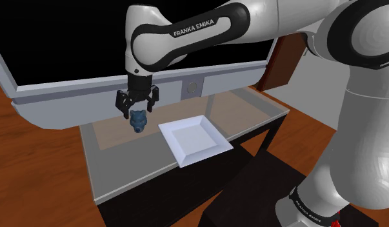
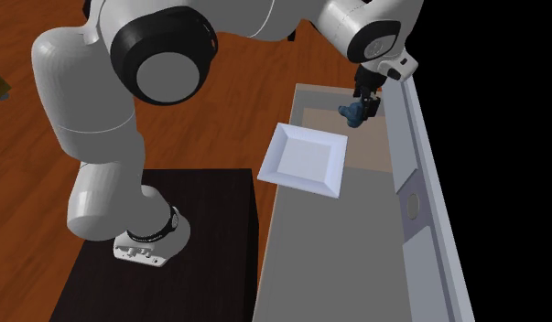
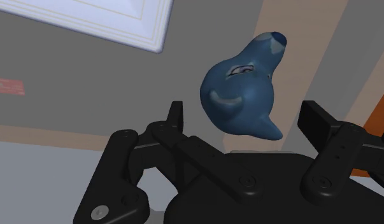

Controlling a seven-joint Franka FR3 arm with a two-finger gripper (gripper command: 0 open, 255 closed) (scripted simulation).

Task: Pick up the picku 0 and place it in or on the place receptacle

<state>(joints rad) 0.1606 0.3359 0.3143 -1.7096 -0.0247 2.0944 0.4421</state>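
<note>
Wrist view: pincer (image 3: 245, 113) wide, blue figurine (image 3: 240, 95) between fingers (image 3: 176, 118), untouched; white plate (image 3: 107, 19) edge near.

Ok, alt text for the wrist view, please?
A blue, lumpy figurine shows between the open gripper, its black fingers not touching it. Beyond, a white plate rests its corner on the grey table.

Small blue rounded figurine (image 1: 138, 121) with pale markings, tilted, positioned near but clear of the white square shallow plate (image 1: 195, 138), which lies flat on the grey worktop (image 1: 128, 167).
</note>
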